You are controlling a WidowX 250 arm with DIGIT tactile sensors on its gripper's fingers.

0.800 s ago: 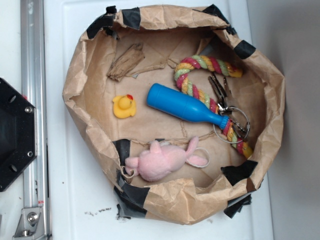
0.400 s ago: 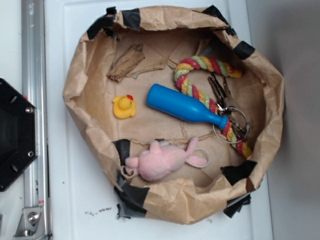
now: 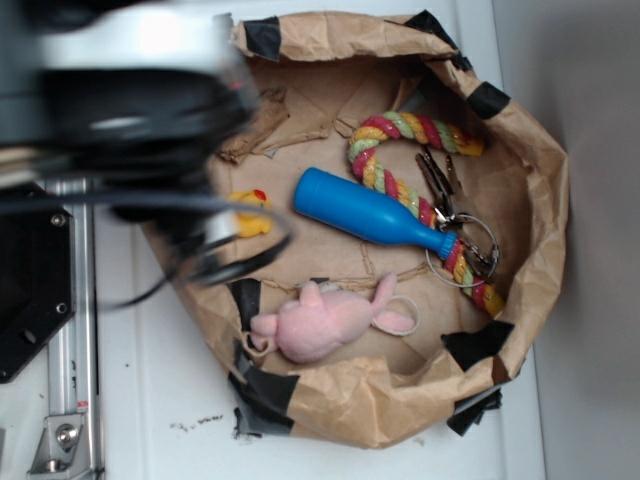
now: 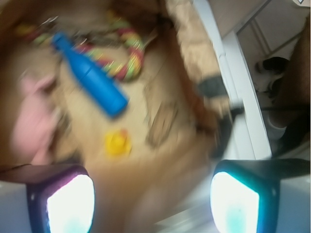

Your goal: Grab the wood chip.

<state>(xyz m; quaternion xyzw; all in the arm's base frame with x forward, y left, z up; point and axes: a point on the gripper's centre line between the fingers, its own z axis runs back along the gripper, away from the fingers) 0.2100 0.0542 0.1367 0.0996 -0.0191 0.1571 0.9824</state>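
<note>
Wrist view shows the tool (image 4: 153,206) spread wide with nothing between its pads, hovering above the paper bag's (image 4: 194,53) rim. Just ahead lies the yellow duck (image 4: 118,143), beside it the wood chip (image 4: 162,124), flat and untouched; farther off, the blue bottle (image 4: 90,73), apparently awaiting descent.

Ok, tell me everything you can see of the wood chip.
The wood chip is a flat, grey-brown, bark-like piece with lengthwise grooves and ragged ends. It lies on the floor of the paper bag, near the bag's far wall, beyond the yellow duck. The blurred arm hides its left end. The wrist view shows it blurred, with nothing gripping it.
</note>
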